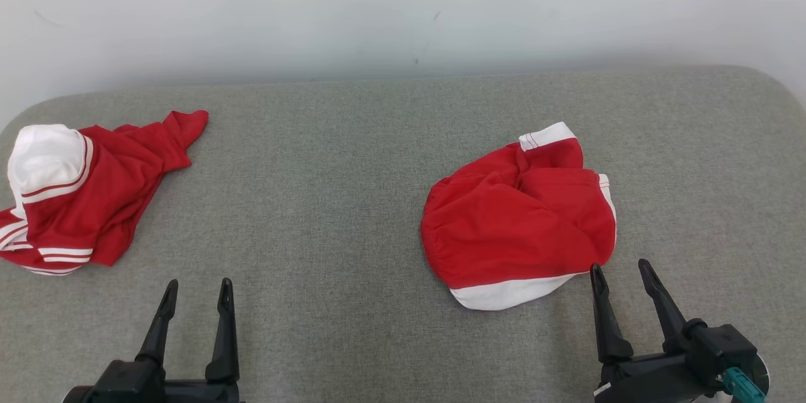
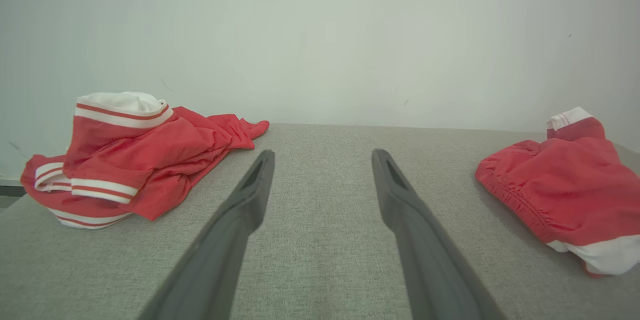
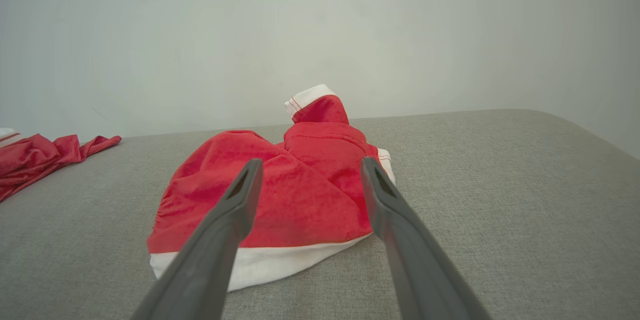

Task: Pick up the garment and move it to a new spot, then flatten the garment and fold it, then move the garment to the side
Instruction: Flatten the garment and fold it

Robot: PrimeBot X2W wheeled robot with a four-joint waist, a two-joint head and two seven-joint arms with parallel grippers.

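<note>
Garment [image 1: 516, 227]: red w/ white bands, crumpled in a heap on the right half of the grey padded table [image 1: 327, 201], nearer the front edge than the back; one white-cuffed fold stands up at its far side.

R gripper [image 1: 619, 266]: at the front-right, fingers spread apart, nothing between them. Its inner fingertip is just beside the garment's near-right hem; contact cannot be told. In the right wrist view the garment [image 3: 300, 195] lies directly ahead of the fingers.

L gripper [image 1: 198, 283]: at the front-left, fingers spread apart, nothing held, over bare table.

Second garment [image 1: 94, 201]: red/white striped, bunched at the left edge, well apart from the first. White wall [image 1: 403, 6] runs behind the back edge
</note>
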